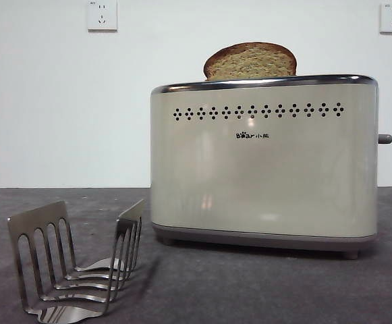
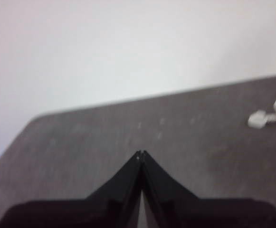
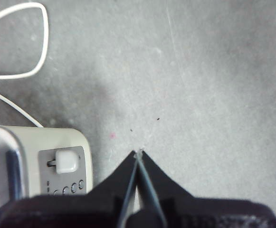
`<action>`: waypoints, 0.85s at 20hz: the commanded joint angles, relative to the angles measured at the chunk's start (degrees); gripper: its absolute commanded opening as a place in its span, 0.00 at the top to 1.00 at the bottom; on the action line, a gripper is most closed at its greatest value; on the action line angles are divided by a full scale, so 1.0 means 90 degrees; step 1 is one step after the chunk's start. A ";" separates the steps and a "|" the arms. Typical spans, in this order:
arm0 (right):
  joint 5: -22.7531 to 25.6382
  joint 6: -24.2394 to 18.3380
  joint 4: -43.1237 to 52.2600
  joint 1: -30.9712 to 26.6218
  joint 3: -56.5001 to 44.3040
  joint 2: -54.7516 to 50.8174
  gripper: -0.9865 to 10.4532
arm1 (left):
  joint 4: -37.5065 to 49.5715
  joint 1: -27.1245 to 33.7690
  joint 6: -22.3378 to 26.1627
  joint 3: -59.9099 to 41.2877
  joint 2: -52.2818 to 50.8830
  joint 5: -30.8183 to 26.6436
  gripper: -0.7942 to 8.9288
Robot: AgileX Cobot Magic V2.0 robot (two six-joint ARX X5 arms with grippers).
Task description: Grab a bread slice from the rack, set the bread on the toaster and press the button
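Observation:
The slice of bread (image 1: 250, 62) stands upright in the toaster's top slot, its rounded brown-crusted top sticking out. The cream toaster (image 1: 263, 169) stands at the middle right of the table. Its button (image 1: 384, 139) is a grey stub on the right end; in the right wrist view it shows as a pale lever (image 3: 65, 161) on the toaster's end panel (image 3: 61, 171). The steel rack (image 1: 74, 270) stands empty at the front left. My right gripper (image 3: 138, 153) is shut and empty above the table beside the toaster's end. My left gripper (image 2: 141, 153) is shut and empty over bare table.
A white cable (image 3: 19, 42) loops on the table beyond the toaster's end. A white plug (image 2: 259, 118) lies on the table in the left wrist view. Two white wall sockets (image 1: 102, 15) are on the back wall. The table's far edge (image 2: 128, 100) meets the wall.

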 commanded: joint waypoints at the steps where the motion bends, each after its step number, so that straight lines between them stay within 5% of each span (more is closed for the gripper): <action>1: 0.0010 -0.0027 0.0039 0.0000 0.0022 0.0121 0.91 | -0.0073 0.0187 -0.0376 -0.0782 -0.0733 -0.0010 0.92; 6: 0.0012 -0.0027 0.0085 0.0000 0.0022 0.0172 0.91 | -0.0219 0.0248 -0.0964 -0.1693 -0.1702 0.0034 0.92; 17: 0.0053 -0.0027 0.0107 0.0000 0.0022 0.0172 0.91 | -0.0554 0.0248 -0.0872 -0.1700 -0.1579 -0.0129 0.92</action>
